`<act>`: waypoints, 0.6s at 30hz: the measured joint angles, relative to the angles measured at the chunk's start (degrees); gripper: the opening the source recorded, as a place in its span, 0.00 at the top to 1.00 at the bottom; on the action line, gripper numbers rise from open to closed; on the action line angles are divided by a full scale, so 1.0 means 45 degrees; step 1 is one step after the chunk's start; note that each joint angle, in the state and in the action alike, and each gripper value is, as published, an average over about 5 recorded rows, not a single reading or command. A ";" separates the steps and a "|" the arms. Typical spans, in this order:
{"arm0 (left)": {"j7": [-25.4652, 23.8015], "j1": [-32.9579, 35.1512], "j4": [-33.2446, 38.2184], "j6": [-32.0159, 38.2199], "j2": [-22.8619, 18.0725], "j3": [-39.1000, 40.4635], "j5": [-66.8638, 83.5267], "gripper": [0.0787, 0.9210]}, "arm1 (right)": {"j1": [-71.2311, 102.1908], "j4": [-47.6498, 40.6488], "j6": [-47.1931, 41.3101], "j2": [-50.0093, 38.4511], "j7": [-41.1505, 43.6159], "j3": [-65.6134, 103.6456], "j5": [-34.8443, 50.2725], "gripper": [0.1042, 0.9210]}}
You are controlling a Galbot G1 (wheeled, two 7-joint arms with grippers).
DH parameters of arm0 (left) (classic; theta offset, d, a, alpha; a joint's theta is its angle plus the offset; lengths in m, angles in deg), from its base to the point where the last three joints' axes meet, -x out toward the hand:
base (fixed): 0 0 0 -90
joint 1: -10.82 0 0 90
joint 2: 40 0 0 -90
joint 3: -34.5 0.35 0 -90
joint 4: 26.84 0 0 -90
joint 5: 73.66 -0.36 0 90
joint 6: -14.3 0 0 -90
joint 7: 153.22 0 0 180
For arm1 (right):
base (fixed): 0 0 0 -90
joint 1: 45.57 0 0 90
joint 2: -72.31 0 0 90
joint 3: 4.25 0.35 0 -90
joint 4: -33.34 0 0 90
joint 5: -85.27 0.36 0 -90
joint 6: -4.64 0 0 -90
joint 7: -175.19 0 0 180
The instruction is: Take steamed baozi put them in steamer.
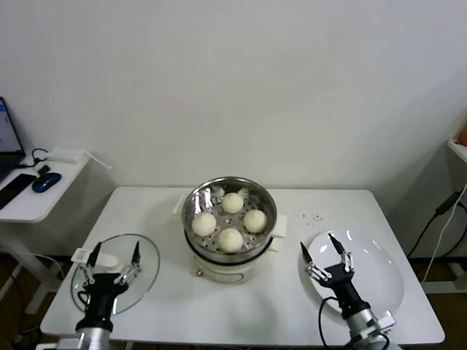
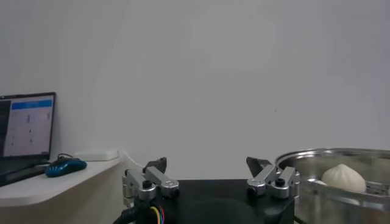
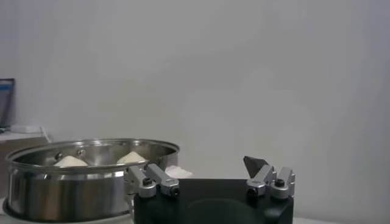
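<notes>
Several cream-white baozi (image 1: 232, 203) sit inside the shiny steel steamer (image 1: 197, 198), which stands on its cream cooker base at the table's middle. One bun shows in the left wrist view (image 2: 343, 175) and two bun tops show over the steamer rim in the right wrist view (image 3: 70, 161). My left gripper (image 1: 114, 256) is open and empty at the front left over the glass lid. My right gripper (image 1: 318, 250) is open and empty at the front right, over the white plate's left edge.
The round glass lid (image 1: 149, 255) with its white handle lies on the table at front left. An empty white plate (image 1: 379, 281) lies at front right. A side table with a laptop, phone and blue mouse (image 1: 46, 182) stands at the far left.
</notes>
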 measured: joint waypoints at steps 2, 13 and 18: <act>-0.0031 0.0008 -0.0014 -0.0026 0.0007 -0.0033 0.0031 0.12 | 0.0127 0.0003 0.0071 0.0194 0.0005 0.0057 -0.0030 0.12; -0.0184 0.0121 -0.0013 -0.0122 0.0027 -0.0093 0.0213 0.12 | 0.0518 0.0009 0.0269 0.0740 0.0135 0.0255 -0.0124 0.12; -0.0205 0.0114 0.0016 -0.0191 0.0034 -0.0114 0.0315 0.12 | 0.0629 0.0021 0.0325 0.0831 0.0209 0.0296 -0.0137 0.12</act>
